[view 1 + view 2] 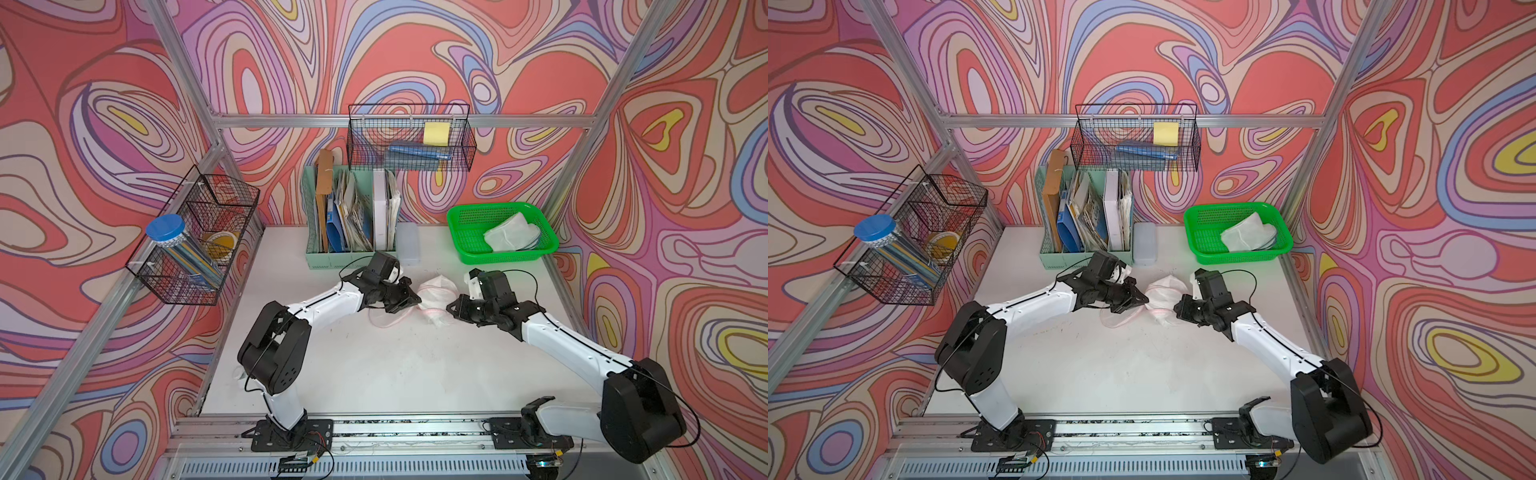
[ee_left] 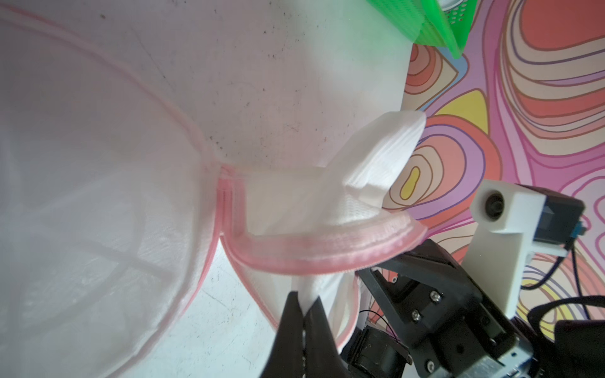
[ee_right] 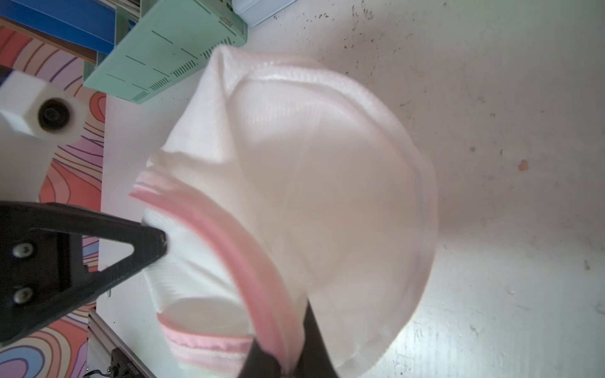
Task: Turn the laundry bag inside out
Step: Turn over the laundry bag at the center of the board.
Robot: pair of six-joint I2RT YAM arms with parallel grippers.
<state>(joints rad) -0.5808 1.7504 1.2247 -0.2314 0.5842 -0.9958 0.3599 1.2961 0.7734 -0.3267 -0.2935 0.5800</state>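
The laundry bag (image 1: 434, 297) was held bunched above the table (image 1: 374, 374), nearer its back edge than its front and about midway between the side edges, directly between the two arms. The left end effector (image 2: 304, 301) was clenched on a fold of white mesh just beside the pink rim (image 2: 294, 258), with the bag reaching away from it toward the right side edge. The right end effector (image 3: 288, 353) straddled that rim from the opposite side; whether it gripped or sat loose could not be told. Both were touching the bag, so neither was nearer. Its long axis ran from one to the other, roughly along the back edge, and any pull would likely work along that line.
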